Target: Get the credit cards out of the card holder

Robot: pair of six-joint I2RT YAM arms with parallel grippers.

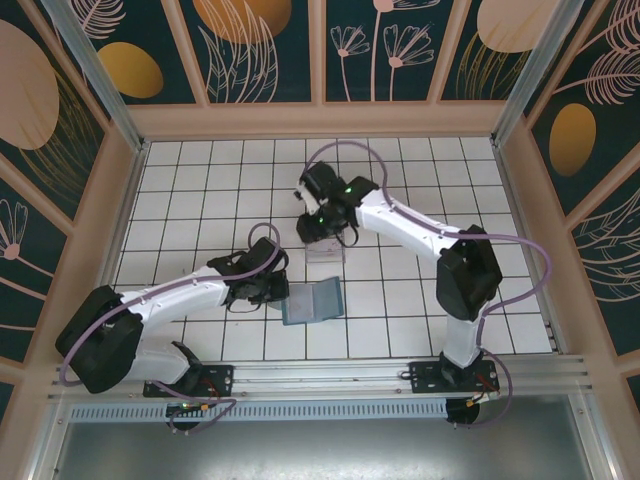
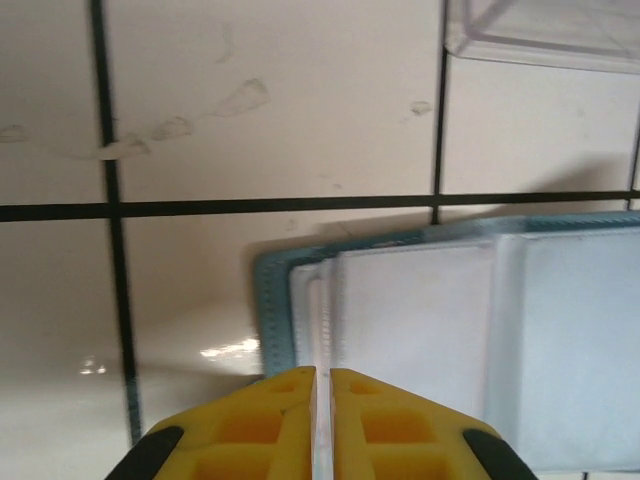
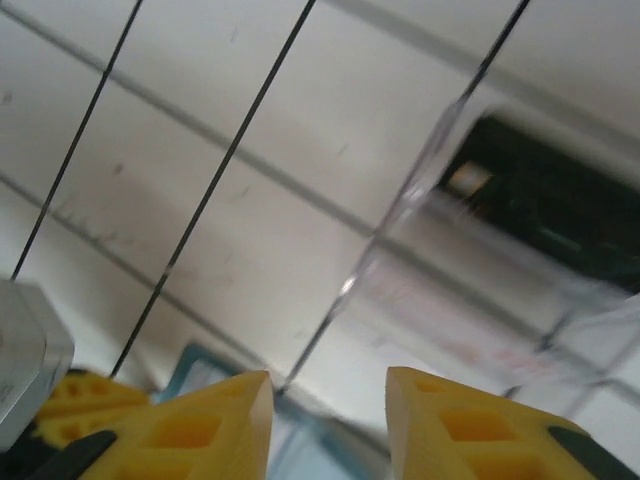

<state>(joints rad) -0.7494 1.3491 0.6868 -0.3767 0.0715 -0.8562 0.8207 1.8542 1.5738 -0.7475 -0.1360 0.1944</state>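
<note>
The teal card holder (image 1: 314, 302) lies open on the white tiles in front of the left arm. In the left wrist view its teal border and pale inner slots (image 2: 420, 330) lie just past my fingers. My left gripper (image 1: 279, 292) (image 2: 323, 375) is shut on the card holder's left edge, with a thin pale layer pinched between the yellow pads. My right gripper (image 1: 322, 238) (image 3: 330, 385) hangs open over the clear box, with nothing between its fingers. A dark, blurred shape (image 3: 545, 200), likely a credit card, lies inside the box. A corner of the card holder (image 3: 195, 362) shows below.
The clear plastic box (image 1: 326, 252) (image 2: 540, 35) (image 3: 470, 290) stands one tile behind the card holder. Wooden walls ring the tiled floor. A metal rail (image 1: 330, 375) with both arm bases runs along the near edge.
</note>
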